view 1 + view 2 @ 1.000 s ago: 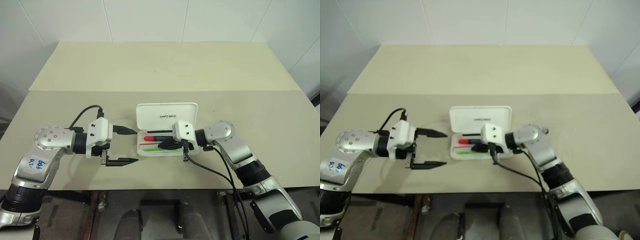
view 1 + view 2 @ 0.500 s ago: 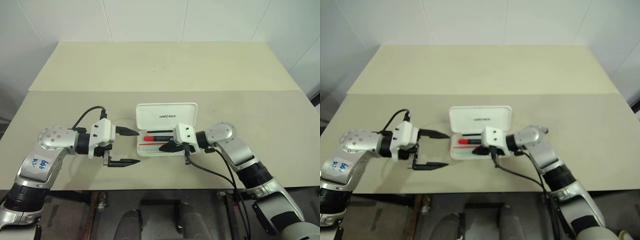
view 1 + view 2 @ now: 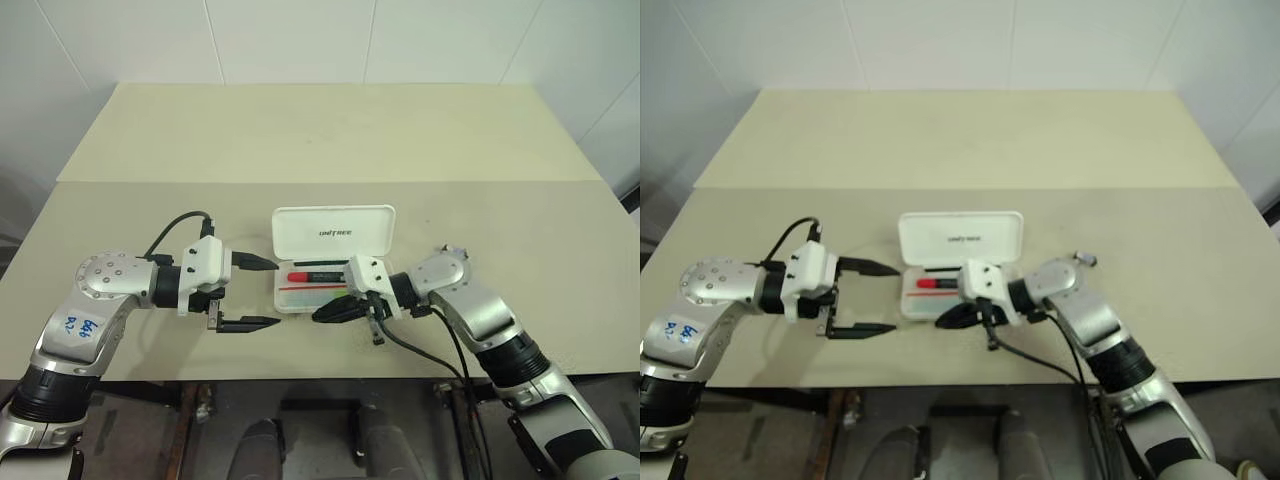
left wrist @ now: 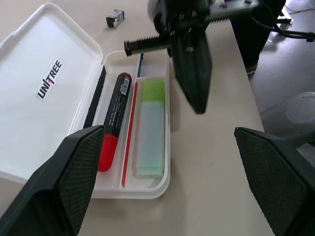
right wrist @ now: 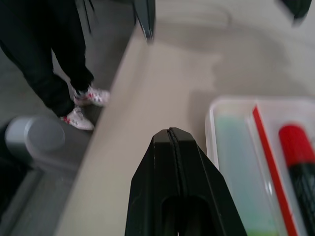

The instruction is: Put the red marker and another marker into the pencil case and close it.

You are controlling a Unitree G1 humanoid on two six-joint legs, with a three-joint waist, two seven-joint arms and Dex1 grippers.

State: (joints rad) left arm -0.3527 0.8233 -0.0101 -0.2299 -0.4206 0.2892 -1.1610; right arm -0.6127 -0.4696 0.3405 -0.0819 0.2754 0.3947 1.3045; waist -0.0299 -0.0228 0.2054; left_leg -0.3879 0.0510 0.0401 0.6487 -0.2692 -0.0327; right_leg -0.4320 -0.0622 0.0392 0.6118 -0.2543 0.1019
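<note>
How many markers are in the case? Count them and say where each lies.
2. The red marker lies in the pencil case tray on the lid side; the green highlighter lies beside it, past the thin red divider, on the side away from the lid. None seems hidden.

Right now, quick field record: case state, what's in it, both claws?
pencil case: open, lid folded back flat on the table
red marker: lying in the tray, compartment next to the lid
green highlighter: lying in the tray, outer compartment, beside the red divider line
left claw: open, empty, just left of the case
right claw: shut, empty, at the case's front edge
small dark object: on the table beyond the case
remaining: close the lid
</note>
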